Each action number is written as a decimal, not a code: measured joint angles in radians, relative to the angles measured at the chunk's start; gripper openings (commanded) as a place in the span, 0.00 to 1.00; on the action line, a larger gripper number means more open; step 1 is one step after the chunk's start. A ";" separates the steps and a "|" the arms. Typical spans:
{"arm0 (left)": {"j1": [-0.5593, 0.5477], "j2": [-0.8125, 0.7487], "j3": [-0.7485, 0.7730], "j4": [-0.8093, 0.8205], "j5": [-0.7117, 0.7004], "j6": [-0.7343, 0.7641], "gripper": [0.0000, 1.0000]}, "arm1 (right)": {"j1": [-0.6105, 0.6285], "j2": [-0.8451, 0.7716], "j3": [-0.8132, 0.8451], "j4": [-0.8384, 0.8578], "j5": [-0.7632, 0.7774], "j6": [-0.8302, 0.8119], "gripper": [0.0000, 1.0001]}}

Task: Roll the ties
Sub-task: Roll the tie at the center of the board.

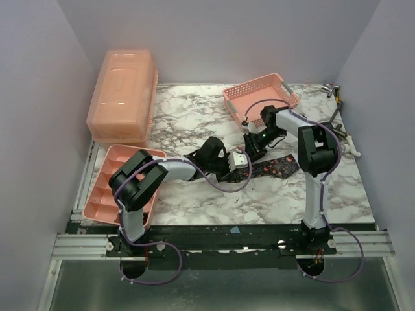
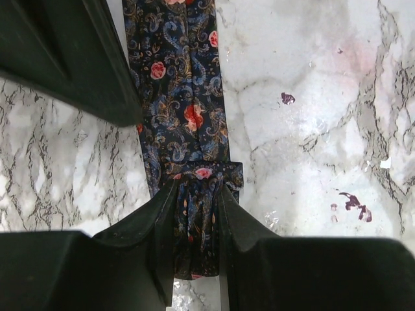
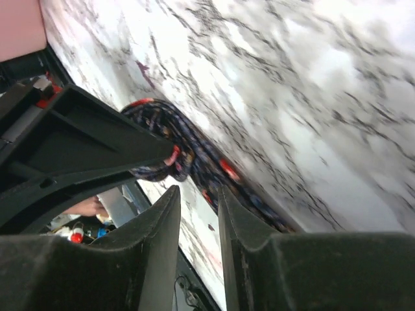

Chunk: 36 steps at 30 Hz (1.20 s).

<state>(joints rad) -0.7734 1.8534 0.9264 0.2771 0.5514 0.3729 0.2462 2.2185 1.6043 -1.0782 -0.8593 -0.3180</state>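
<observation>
Left tool (image 2: 198, 194): we see it clamped on the dark navy floral fabric tie (image 2: 185, 97).
Right tool (image 3: 199, 194): apart, empty; tie at twelve o'clock.

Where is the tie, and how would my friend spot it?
Find the white marble table, then the pink basket at its far right. Just in front of that basket, between the left arm and the right arm, lies the tie, a long flat strip. It is the only dark blue cloth with little red flowers; its neighbours are pink plastic or black robot parts.
</observation>
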 measured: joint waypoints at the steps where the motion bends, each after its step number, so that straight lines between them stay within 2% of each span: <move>1: 0.000 0.000 0.012 -0.027 -0.002 0.008 0.09 | -0.010 -0.006 0.004 0.002 0.004 -0.005 0.32; 6: 0.003 0.007 0.077 -0.163 -0.004 0.042 0.10 | -0.032 -0.011 -0.034 0.032 0.057 0.000 0.27; 11: 0.011 0.019 0.131 -0.264 -0.003 0.059 0.12 | -0.025 -0.028 -0.097 0.058 0.096 0.016 0.25; 17: 0.013 0.021 0.166 -0.346 -0.004 0.091 0.19 | -0.022 -0.054 -0.111 0.060 0.122 0.031 0.33; 26: 0.014 0.034 0.197 -0.398 -0.006 0.101 0.32 | 0.004 -0.095 -0.128 0.101 -0.065 0.107 0.41; 33: 0.015 0.037 0.184 -0.389 -0.006 0.107 0.44 | 0.069 -0.091 -0.226 0.217 -0.151 0.226 0.37; 36: 0.015 0.042 0.182 -0.385 -0.005 0.110 0.48 | 0.071 -0.081 -0.229 0.245 -0.161 0.254 0.40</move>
<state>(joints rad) -0.7582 1.8954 1.1080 -0.1078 0.5465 0.4828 0.3168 2.1372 1.3754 -0.8333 -1.0206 -0.0635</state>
